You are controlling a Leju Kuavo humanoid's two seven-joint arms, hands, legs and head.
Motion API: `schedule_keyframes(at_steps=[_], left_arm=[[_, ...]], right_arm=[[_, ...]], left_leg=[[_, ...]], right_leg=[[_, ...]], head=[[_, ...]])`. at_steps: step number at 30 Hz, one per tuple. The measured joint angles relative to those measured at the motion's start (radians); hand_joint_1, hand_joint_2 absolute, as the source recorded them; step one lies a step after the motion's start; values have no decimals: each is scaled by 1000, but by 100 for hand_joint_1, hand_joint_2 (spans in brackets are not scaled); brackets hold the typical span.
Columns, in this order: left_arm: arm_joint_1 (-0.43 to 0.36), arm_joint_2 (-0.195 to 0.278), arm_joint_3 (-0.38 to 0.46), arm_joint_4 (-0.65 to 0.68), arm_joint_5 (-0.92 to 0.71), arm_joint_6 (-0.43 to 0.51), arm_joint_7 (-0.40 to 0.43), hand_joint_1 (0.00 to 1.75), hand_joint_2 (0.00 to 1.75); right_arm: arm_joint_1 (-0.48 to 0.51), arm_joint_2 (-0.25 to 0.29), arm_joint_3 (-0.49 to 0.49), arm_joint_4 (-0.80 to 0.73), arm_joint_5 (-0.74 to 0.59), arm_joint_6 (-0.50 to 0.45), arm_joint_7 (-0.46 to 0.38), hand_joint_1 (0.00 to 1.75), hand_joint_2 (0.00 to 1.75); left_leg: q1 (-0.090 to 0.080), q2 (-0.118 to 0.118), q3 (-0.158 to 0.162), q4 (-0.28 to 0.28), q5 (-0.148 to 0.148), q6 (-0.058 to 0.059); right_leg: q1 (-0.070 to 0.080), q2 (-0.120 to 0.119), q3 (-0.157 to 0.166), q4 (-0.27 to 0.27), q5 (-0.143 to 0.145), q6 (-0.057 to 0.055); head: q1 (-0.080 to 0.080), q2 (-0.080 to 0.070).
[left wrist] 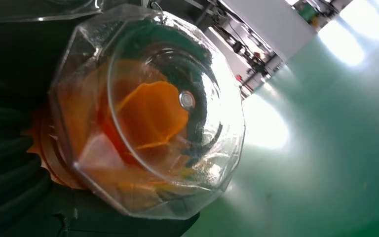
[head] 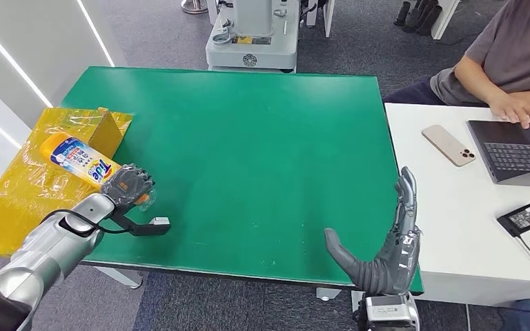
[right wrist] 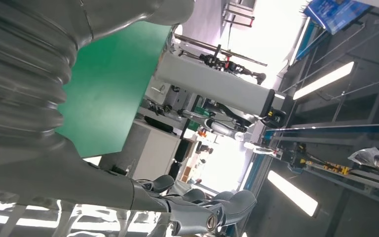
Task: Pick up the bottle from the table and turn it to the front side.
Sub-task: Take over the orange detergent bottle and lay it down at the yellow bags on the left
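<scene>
Nearest the camera, the right hand (head: pixel 390 241) stands at the near edge of the green surface (head: pixel 262 152), palm turned inward, fingers stretched upward and apart, holding nothing; it looks parked out of the way, or ready to help steady the load if needed. Across on the other side, the left hand (head: pixel 128 186) has its fingers wrapped around the lower end of the bottle (head: pixel 79 160), a yellow one with a blue-and-white label, held raised and slanting over the surface's left edge, its far end above the yellow packaging (head: pixel 21 186) lying beside the surface. From the left wrist view the clear faceted cap of the bottle (left wrist: pixel 148 113) faces the lens, orange inside. Gripping near one end probably leaves the label free to be rotated toward the front, so the turn seems in progress rather than finished. At a white desk (head: pixel 448 227) to the right, a person (head: pixel 504 55) works on a laptop (head: pixel 517 148).
</scene>
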State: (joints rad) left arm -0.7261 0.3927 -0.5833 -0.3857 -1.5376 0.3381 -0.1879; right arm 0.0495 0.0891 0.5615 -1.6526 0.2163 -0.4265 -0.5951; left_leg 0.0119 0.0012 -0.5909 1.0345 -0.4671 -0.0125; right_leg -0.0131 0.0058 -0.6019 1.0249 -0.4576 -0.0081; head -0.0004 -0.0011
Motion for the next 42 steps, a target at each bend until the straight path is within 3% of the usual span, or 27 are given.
schedule_keyframes(at_steps=[7, 13, 23, 33, 37, 42], left_arm=[[-16, 4, 0, 20, 33, -33, -19, 175, 175], [-11, 5, 7, 41, 89, 8, -5, 175, 175], [17, -18, 103, 48, 210, 53, -41, 175, 175], [52, -40, 145, 52, 199, 68, -31, 174, 175], [62, -47, 147, 56, 184, 61, -5, 5, 175], [61, -60, 151, 58, 181, -12, 24, 0, 175]], right_arm=[[-8, 5, 0, 0, 5, -1, 2, 0, 175], [-8, 11, -1, -3, 25, -1, 8, 0, 175], [5, 18, -3, -28, 51, 1, 27, 0, 175], [5, 19, -5, -33, 55, 3, 30, 0, 175], [5, 19, -7, -33, 56, 1, 29, 0, 175], [6, 19, -9, -33, 56, -1, 29, 0, 175]], left_leg=[[0, 0, 0, 0, 0, 0], [0, 0, 0, 0, 0, 0], [0, 0, 0, 0, 0, 0], [0, 0, 0, 0, 0, 0], [0, 0, 0, 0, 0, 0], [0, -1, 0, 0, 0, 0]], right_leg=[[0, 0, 0, 0, 0, 0], [0, 0, 0, 0, 0, 0], [0, 0, 0, 0, 0, 0], [0, 0, 0, 0, 0, 0], [0, 0, 0, 0, 0, 0], [0, -1, 1, 0, 0, 0]], head=[[0, 0], [0, 0], [0, 0], [0, 0], [0, 0], [0, 0]])
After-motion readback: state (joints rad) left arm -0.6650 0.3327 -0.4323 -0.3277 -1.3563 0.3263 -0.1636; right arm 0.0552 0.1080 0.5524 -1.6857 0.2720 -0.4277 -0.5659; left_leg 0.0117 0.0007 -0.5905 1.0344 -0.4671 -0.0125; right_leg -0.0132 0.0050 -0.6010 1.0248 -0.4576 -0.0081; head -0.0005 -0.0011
